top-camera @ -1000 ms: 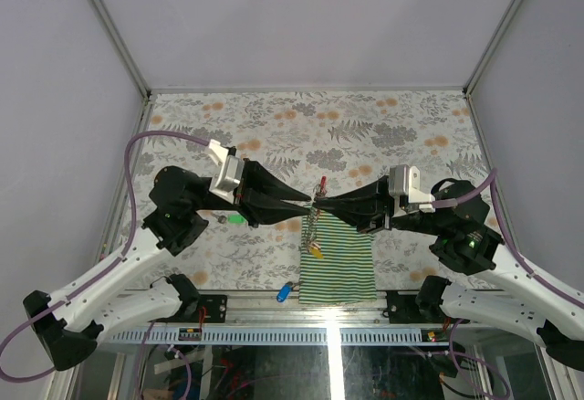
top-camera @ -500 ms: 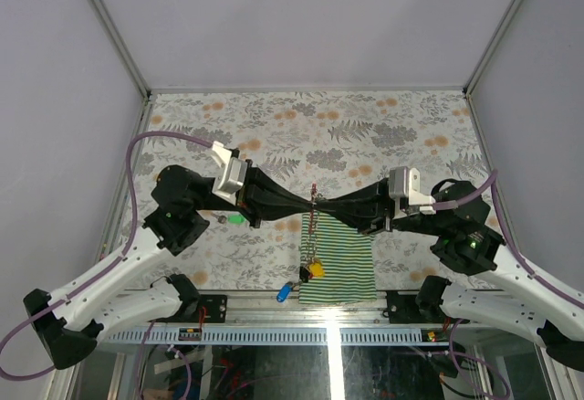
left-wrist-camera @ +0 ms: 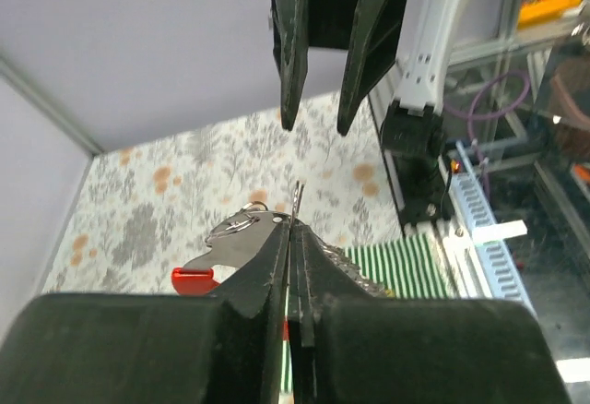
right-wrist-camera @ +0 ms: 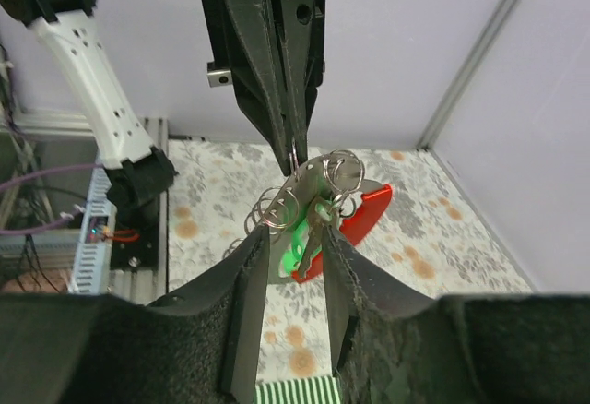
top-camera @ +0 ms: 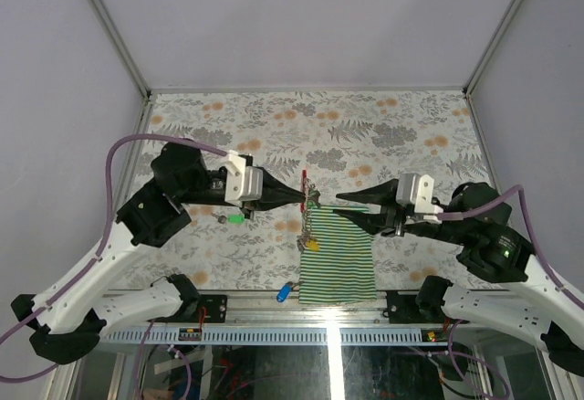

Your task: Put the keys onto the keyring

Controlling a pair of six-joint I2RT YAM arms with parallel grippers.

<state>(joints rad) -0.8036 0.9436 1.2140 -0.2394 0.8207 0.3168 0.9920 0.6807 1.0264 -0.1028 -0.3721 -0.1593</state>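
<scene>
My left gripper (top-camera: 302, 197) is shut on the keyring (top-camera: 305, 184), a grey metal plate (left-wrist-camera: 238, 243) with a curved red clip (left-wrist-camera: 195, 280) and several wire rings. It holds the keyring in the air over the far edge of the striped cloth. A chain (top-camera: 310, 225) hangs from it with a yellow-tagged key (top-camera: 313, 246) at the bottom. In the right wrist view a bare metal key (right-wrist-camera: 317, 226) dangles from one ring, with a green tag (right-wrist-camera: 300, 245) showing behind it. My right gripper (top-camera: 344, 206) stands open just right of the keyring, not touching it.
A green-and-white striped cloth (top-camera: 345, 263) lies at the near middle. A blue-tagged key (top-camera: 286, 291) rests by the front rail. A green-tagged key (top-camera: 235, 219) lies on the floral table (top-camera: 383, 135) under the left arm. Grey walls enclose the sides.
My right gripper has opened and backed off to the right. My left gripper closed on the keyring and now holds it alone; the chain with the yellow key hangs a little higher.
</scene>
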